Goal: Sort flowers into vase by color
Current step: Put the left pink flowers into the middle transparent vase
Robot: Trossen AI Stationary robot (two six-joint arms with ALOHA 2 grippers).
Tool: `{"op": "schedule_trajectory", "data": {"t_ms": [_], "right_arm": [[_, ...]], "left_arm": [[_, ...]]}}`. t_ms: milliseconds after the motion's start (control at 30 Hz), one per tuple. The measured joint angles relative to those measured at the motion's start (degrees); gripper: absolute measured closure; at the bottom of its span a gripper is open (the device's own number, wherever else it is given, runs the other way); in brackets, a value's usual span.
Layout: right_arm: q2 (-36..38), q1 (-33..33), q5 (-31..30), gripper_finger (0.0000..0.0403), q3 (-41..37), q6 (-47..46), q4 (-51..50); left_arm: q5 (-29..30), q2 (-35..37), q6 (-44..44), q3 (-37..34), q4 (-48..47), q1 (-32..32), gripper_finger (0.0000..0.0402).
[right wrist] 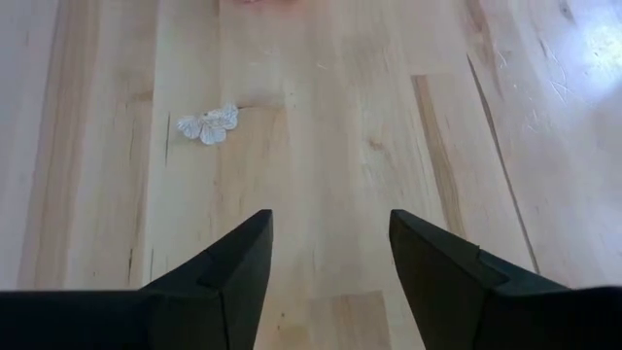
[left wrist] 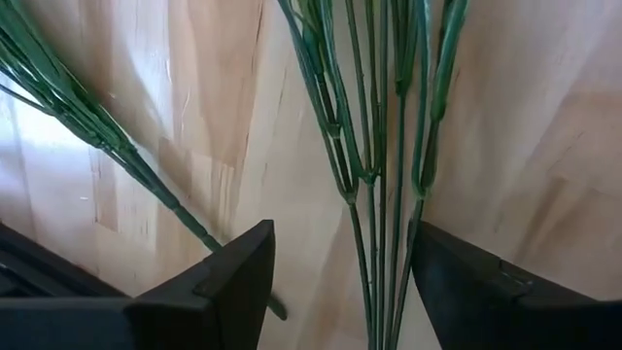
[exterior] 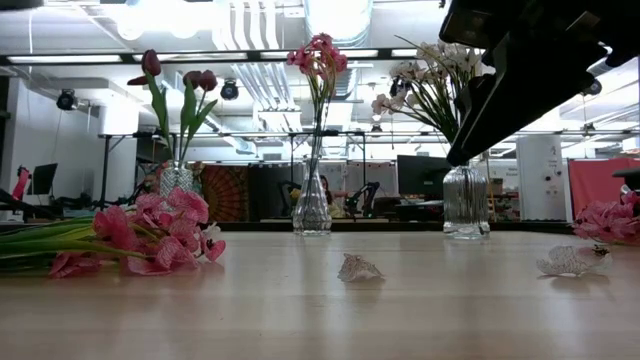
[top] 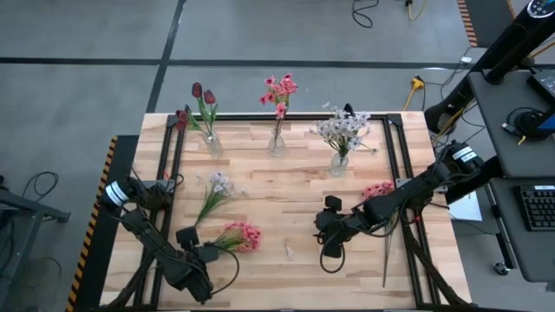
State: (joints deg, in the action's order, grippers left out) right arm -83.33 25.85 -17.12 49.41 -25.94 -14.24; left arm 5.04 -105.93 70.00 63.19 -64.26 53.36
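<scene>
Three glass vases stand along the far edge. One holds dark red tulips (top: pixel 205 100), one pink blooms (top: pixel 279 91), one white-lavender sprays (top: pixel 342 130). Lying flat on the table are a white-lavender spray (top: pixel 215 189), a pink bunch (top: pixel 240 235) and a pink flower (top: pixel 378 190) at the right. My left gripper (top: pixel 201 248) is open at the stem end of the pink bunch. Its fingers stand on either side of the green stems (left wrist: pixel 379 224) without plainly touching them. My right gripper (top: pixel 331 257) is open and low over bare wood (right wrist: pixel 330 194) in the middle right.
Fallen pale petals (exterior: pixel 359 268) (exterior: pixel 571 260) lie on the wood, one (right wrist: pixel 208 124) ahead of my right gripper. The spray's stems (left wrist: pixel 87 126) run beside my left gripper. Black rails (top: pixel 395 165) frame the table sides. Bare wood (top: pixel 286 186) shows between the vases and the lying flowers.
</scene>
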Motion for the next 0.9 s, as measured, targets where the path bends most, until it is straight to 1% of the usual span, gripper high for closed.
{"op": "schedule_trajectory", "data": {"t_ms": [167, 267, 367, 600, 667, 900], "right_arm": [[0.0, 0.0, -0.02, 0.0202, 0.0, 0.0, 0.01], [0.0, 0.0, -0.02, 0.0202, 0.0, 0.01, 0.0], [0.0, 0.0, -0.02, 0.0202, 0.0, 0.01, 0.0], [0.0, 0.0, -0.02, 0.0202, 0.0, 0.01, 0.0], [0.0, 0.0, -0.02, 0.0202, 0.0, 0.01, 0.0], [0.0, 0.0, -0.02, 0.0202, 0.0, 0.01, 0.0]], "left_arm": [[-0.06, 0.24, 0.02, -1.06, 1.29, 0.02, 0.0197], [-0.14, 0.24, 0.02, -1.11, 1.51, 0.02, 0.0221], [-0.09, 0.24, 0.08, -1.29, 1.39, 0.02, 0.026], [0.48, 0.15, 1.51, -1.41, 1.28, 0.0, 0.0367], [0.48, 0.15, 1.47, -1.41, 1.3, 0.0, 0.0391], [0.95, 0.32, 1.38, -1.41, 2.09, 0.01, 0.04]]}}
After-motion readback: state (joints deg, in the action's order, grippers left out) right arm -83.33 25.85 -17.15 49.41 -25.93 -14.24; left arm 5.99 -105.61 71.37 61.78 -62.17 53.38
